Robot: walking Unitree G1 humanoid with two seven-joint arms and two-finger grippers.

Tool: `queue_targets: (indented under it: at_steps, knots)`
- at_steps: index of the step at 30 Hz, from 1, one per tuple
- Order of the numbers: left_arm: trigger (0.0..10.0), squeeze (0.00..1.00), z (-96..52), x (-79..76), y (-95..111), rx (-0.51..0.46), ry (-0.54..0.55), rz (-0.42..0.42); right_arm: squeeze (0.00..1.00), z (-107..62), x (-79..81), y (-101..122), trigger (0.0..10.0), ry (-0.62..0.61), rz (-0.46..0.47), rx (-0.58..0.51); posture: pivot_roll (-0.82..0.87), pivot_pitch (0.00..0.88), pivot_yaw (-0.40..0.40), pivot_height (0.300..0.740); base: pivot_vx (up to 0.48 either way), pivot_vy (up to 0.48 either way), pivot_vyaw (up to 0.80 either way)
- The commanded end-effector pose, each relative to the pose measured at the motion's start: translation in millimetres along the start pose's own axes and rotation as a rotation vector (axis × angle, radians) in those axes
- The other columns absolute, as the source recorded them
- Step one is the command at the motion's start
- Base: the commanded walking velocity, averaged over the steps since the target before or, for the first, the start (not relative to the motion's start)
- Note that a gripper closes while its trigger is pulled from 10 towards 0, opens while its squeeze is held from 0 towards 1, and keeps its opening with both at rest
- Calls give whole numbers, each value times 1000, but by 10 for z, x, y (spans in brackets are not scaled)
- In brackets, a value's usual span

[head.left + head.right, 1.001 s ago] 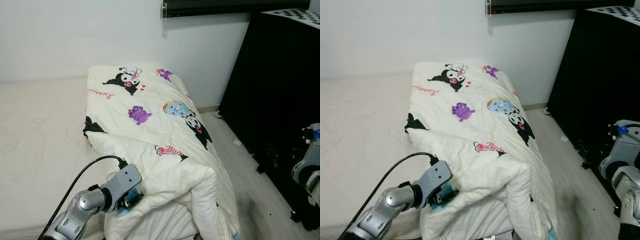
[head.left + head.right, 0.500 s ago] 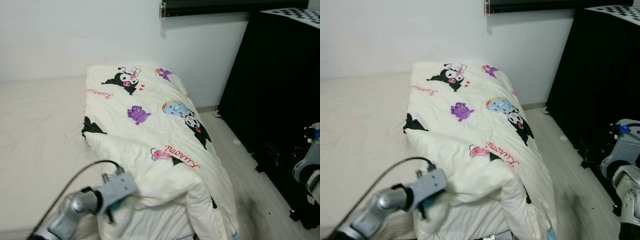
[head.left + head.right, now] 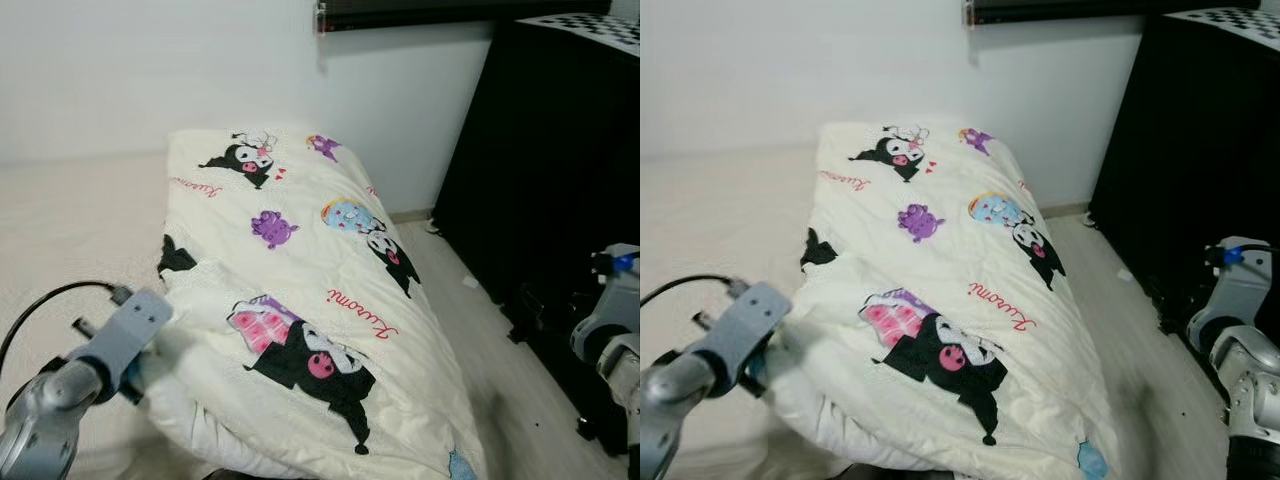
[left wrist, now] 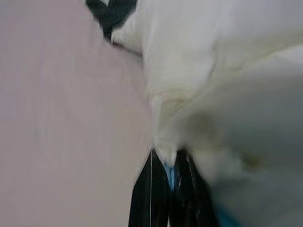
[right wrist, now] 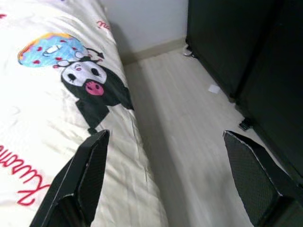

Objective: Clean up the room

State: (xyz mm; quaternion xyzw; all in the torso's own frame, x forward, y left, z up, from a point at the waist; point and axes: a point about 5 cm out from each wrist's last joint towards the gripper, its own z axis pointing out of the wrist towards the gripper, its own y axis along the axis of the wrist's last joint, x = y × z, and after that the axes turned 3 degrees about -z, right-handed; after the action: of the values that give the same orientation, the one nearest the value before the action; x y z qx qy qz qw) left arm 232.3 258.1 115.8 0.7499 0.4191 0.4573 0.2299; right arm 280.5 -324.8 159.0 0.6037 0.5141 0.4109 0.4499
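Left gripper point(image 4: 173, 177) jaws pinched on edge of cream cartoon-print quilt point(image 3: 300, 290) lying on beige bed point(image 3: 70, 230). Right gripper point(image 5: 170, 179) jaws wide open above pale wooden floor point(image 5: 189, 123).

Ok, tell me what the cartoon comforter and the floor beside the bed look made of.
Comforter: soft padded fabric, matte cream with printed characters; it puffs and creases where the left gripper pinches it.
Floor: pale wood-look planks, probably laminate, with faint board lines and low sheen.
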Motion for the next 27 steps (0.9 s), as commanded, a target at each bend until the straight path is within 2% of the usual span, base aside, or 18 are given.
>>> queue_targets:
  at_steps: [1,2,3,4,6,7,8,9,10,12,16,17,18,23,24,26,27]
  knots:
    - [0,0,-273,2,-202,58,86,-92,0,40,23,-77,10000,14,-6,26,80,113,-39,601,0,0,0]
    - [0,0,-273,2,-202,58,86,-92,0,40,23,-77,10000,14,-6,26,80,113,-39,601,0,0,0]
    - [0,0,-439,-61,-355,106,115,-156,0,69,47,-88,10000,26,-8,33,110,119,-46,601,0,0,0]
    - [0,0,-439,-61,-355,106,115,-156,0,69,47,-88,10000,26,-8,33,110,119,-46,601,0,0,0]
    - [0,0,-760,-228,-601,211,168,-280,0,129,115,-106,10000,53,-9,44,139,124,-51,601,0,0,0]
    - [0,0,-760,-228,-601,211,168,-280,0,129,115,-106,10000,53,-9,44,139,124,-51,601,0,0,0]
    - [0,0,-861,-282,-665,246,184,-318,0,147,140,-111,10000,63,-11,46,139,124,-51,601,0,0,0]
    - [0,0,-861,-282,-665,246,184,-318,0,147,140,-111,10000,63,-11,46,139,124,-51,601,0,0,0]
    - [0,0,-943,-331,-718,279,196,-341,0,162,164,-117,10000,72,-11,48,147,129,-54,601,0,0,0]
    - [0,0,-1002,-373,-771,304,207,-351,0,175,189,-125,10000,81,-10,51,160,129,-58,601,0,0,0]
    - [0,0,-1035,-458,-900,348,243,-369,0,194,255,-172,10000,104,-15,64,152,128,-58,601,0,0,0]
    - [5882,0,-1026,-487,-942,365,252,-369,0,193,275,-188,10000,113,-16,67,149,127,-58,601,0,0,0]
    - [10000,0,-1006,-510,-982,384,254,-377,0,186,281,-199,10000,117,-16,69,141,126,-55,601,0,0,0]
    - [10000,20,-969,-556,-1046,428,243,-380,0,173,258,-230,10000,116,-26,78,137,127,-55,601,0,0,0]
    - [10000,1000,-943,-560,-1063,437,235,-360,0,167,250,-239,10000,114,-28,81,126,127,-51,601,0,0,0]
    - [10000,1000,-943,-560,-1063,437,235,-360,0,167,250,-239,10000,114,-28,81,126,127,-51,601,0,0,0]
    - [10000,1000,-894,-552,-1083,442,227,-327,0,153,245,-249,10000,113,-27,83,114,127,-45,601,0,0,0]
